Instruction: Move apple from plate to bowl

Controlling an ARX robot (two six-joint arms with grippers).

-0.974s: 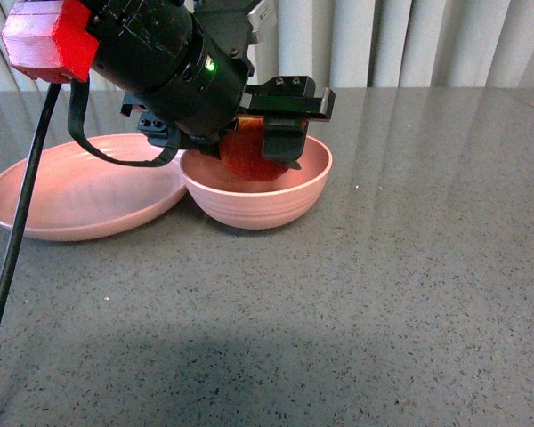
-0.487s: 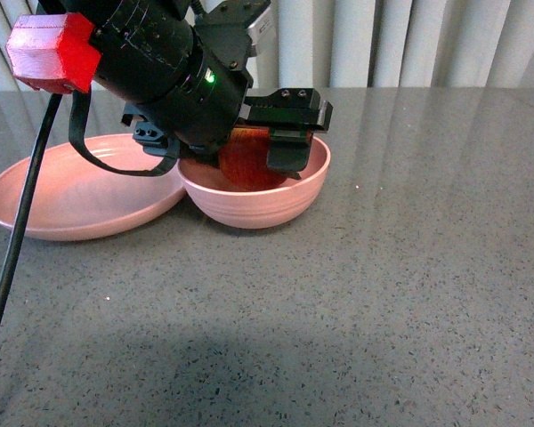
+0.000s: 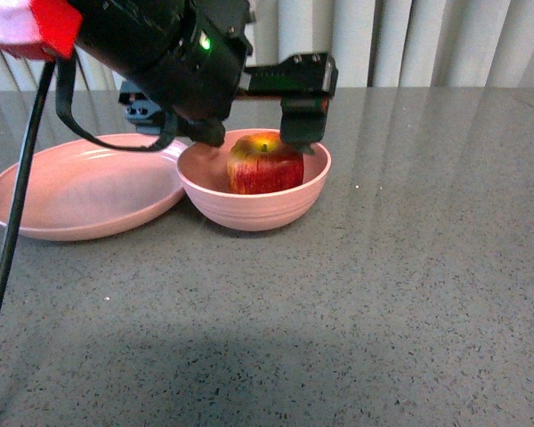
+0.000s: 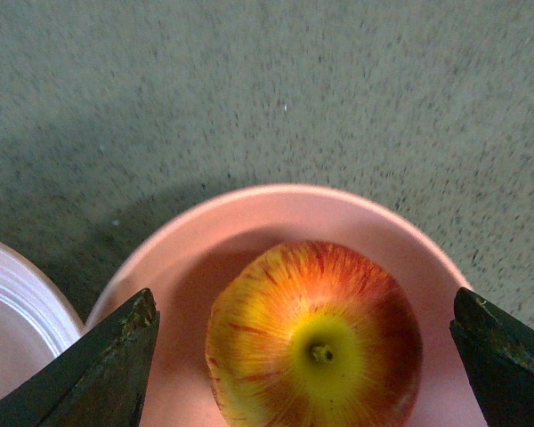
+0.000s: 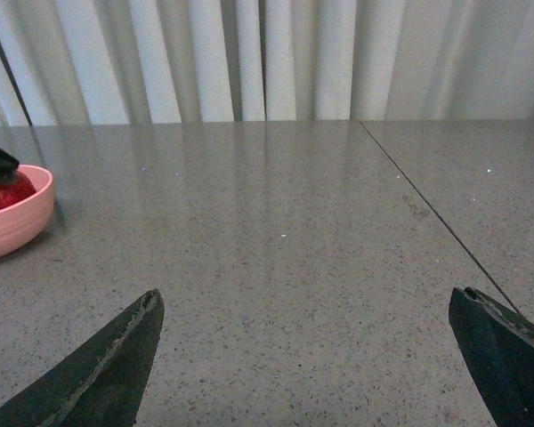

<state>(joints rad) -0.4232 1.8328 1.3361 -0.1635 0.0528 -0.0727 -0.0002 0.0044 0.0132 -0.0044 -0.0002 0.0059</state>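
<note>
The red apple point(image 3: 265, 165) with its yellow stem patch sits upright inside the deep pink bowl point(image 3: 254, 203). The shallow pink plate point(image 3: 80, 191) lies just left of the bowl, touching it, with nothing on it. My left gripper point(image 3: 236, 133) hangs open right above the bowl, off the fruit. In the left wrist view the apple point(image 4: 313, 342) lies between the spread fingertips point(image 4: 116, 356) with a gap on both sides, and the bowl's rim point(image 4: 285, 191) and a bit of the plate point(image 4: 9, 320) show. My right gripper point(image 5: 307, 307) is open over bare table.
The grey speckled tabletop point(image 3: 383, 294) stretches to the front and right of the bowl. A black cable point(image 3: 18, 222) hangs down at the left in front of the plate. White curtains point(image 5: 267, 58) stand behind the table, and a seam point(image 5: 427, 209) crosses its top.
My left gripper has let go of the apple and lifted clear of the bowl. The apple now rests in the bowl, fully in view.
</note>
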